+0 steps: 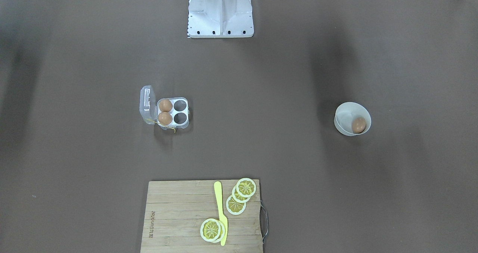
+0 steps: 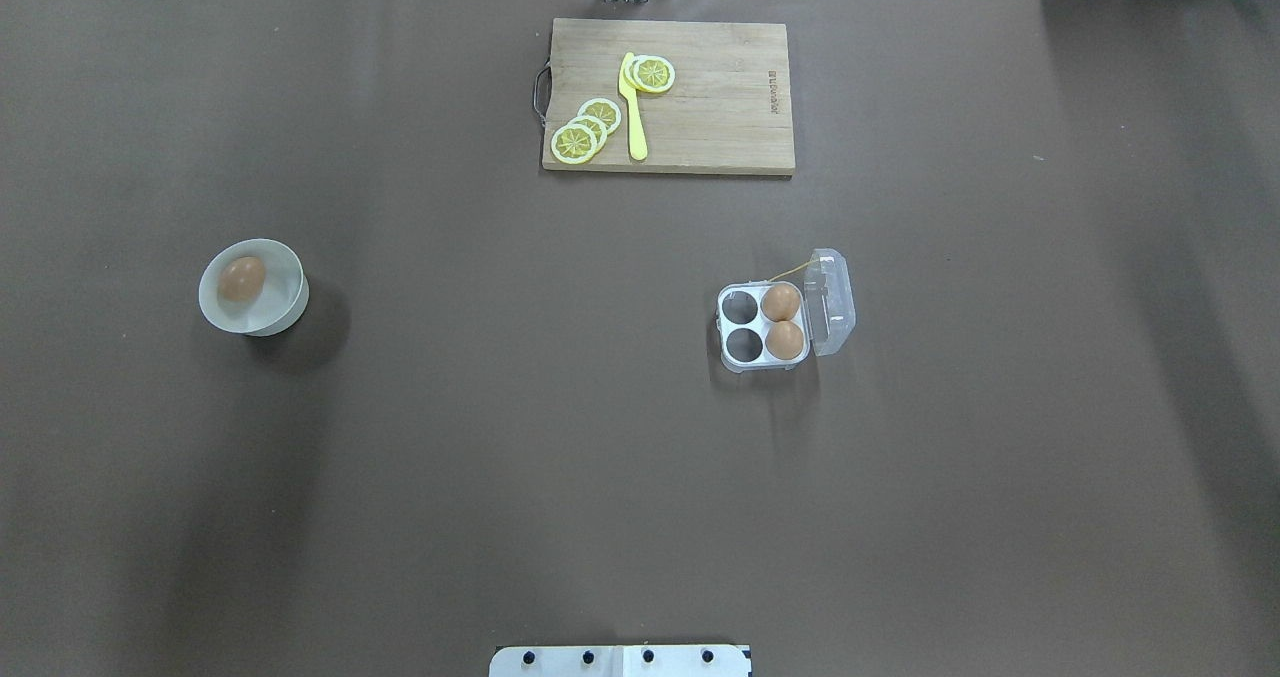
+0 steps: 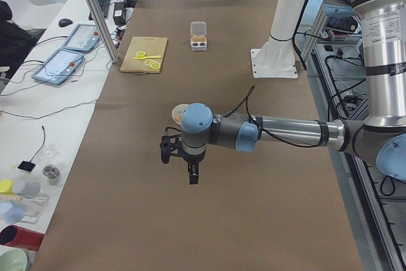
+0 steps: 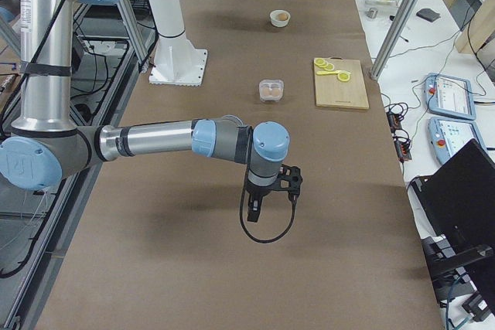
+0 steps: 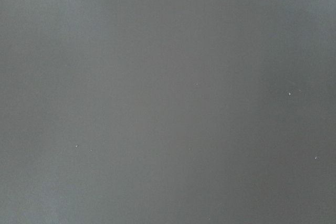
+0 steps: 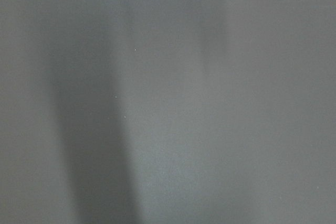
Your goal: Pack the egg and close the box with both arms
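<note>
- Left tool (image 3: 184,164), nearest the side camera, hangs over bare desk (image 3: 254,220) near the bowl (image 3: 176,114); whether its jaws stand wide or narrow cannot be told; likewise the right tool, shown only from the side;
- packing looks not yet begun: the egg (image 2: 242,279) lies in the white bowl on the robot's left, well apart from the box (image 2: 724,329) on its right;
- next move probably calls for the left tool to descend into the bowl and grip the egg gently;
- egg is smooth, oval, light brown; box stands with lid (image 2: 834,302) open, two eggs (image 2: 781,302) in it, two cells (image 2: 741,308) empty.
</note>
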Robot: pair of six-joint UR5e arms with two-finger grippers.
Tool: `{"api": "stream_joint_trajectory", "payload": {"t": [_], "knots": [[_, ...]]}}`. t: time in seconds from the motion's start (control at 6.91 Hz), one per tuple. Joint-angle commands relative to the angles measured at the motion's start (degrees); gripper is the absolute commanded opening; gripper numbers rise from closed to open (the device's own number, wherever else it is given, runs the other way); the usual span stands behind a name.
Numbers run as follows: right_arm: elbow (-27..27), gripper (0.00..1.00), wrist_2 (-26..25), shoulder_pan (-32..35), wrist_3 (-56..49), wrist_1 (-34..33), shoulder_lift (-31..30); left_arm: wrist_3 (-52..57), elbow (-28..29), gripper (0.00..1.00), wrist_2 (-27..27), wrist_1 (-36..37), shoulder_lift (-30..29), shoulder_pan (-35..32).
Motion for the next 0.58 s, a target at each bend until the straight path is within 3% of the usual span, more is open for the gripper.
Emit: {"api": "stream_joint_trajectory", "payload": {"t": [0.0, 0.43], "knots": [[0.3, 1.00, 0.1, 0.0, -0.1, 0.0, 0.1, 0.5, 0.1, 0.98, 0.2, -0.4, 0.3, -0.1], [-0.1, 1.00, 0.0, 0.0, -0.2, 3.0, 0.0, 0.5, 0.3, 0.98, -0.4, -0.2, 0.3, -0.1]]}}
